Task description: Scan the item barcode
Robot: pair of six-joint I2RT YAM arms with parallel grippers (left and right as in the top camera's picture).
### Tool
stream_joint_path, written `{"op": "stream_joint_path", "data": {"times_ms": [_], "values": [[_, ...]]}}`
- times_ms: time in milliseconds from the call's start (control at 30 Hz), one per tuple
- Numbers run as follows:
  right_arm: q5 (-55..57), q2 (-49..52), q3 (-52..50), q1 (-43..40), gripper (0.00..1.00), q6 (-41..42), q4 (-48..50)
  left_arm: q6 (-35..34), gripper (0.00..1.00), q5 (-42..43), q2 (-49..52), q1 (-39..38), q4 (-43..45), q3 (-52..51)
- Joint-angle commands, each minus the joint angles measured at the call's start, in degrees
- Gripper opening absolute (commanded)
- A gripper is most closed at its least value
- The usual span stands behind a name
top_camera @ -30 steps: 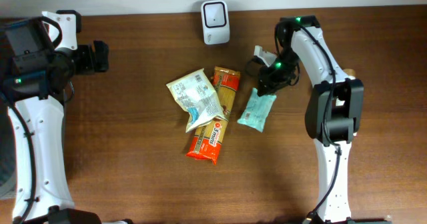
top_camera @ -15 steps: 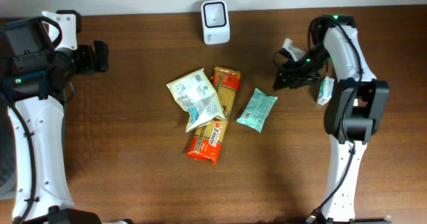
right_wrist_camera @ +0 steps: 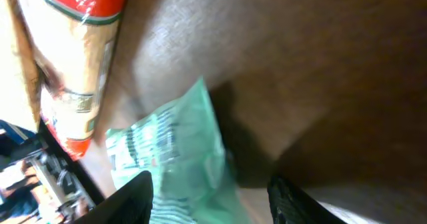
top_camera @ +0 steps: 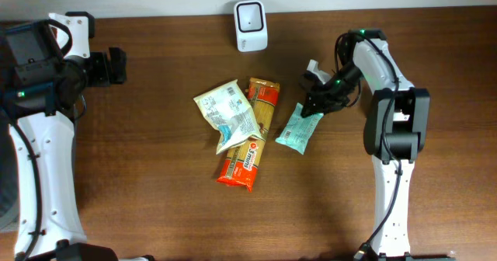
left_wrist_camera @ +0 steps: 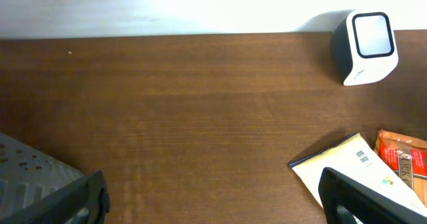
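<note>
R gripper jaws part-way apart astride end of teal packet, can't tell if pinching | packet flat on table, right of pasta pack | prob. edge grab to lift toward scanner | L gripper wide open, empty, parked aside

Overhead is evenly lit and sharp: diffuse light from above, only soft, short shadows on the table, no glare. Left wrist is bright; the white wall along the top is blown out, the wood just below it has a pale sheen, the scanner is in focus, and the left gripper fingers are dark and soft at the bottom edge. Right wrist is dim and heavily blurred, with the teal packet smeared and a deep shadow to its right.
</note>
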Motion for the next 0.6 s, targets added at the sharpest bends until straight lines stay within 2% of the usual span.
{"op": "stream_joint_path", "data": {"times_ms": [0,67,133,200,367,500,567], "values": [[4.2,2.7,-5.9,2.5,0.56,-2.0,1.5,-0.5,0.99,0.6,-0.7,0.2,0.0,0.2],[4.5,2.7,-7.9,3.1,0.53,-2.0,1.7,-0.5,0.99,0.6,-0.7,0.2,0.0,0.2],[4.4,2.7,-8.9,3.1,0.22,-1.9,1.9,-0.5,0.99,0.6,-0.7,0.2,0.0,0.2],[4.3,2.7,-8.6,3.0,0.04,-1.9,1.9,-0.5,0.99,0.7,-0.7,0.2,0.0,0.2],[-0.8,2.4,-3.2,3.0,0.04,-2.0,-2.5,-0.5,0.99,0.6,-0.7,0.2,0.0,0.2],[-3.8,-0.6,10.7,1.8,0.04,-1.4,-9.4,-0.5,0.99,0.6,-0.7,0.2,0.0,0.2],[-4.5,-3.3,17.4,0.7,0.04,4.3,-9.4,-0.5,0.99,0.7,-0.7,0.2,0.0,0.2]]}}
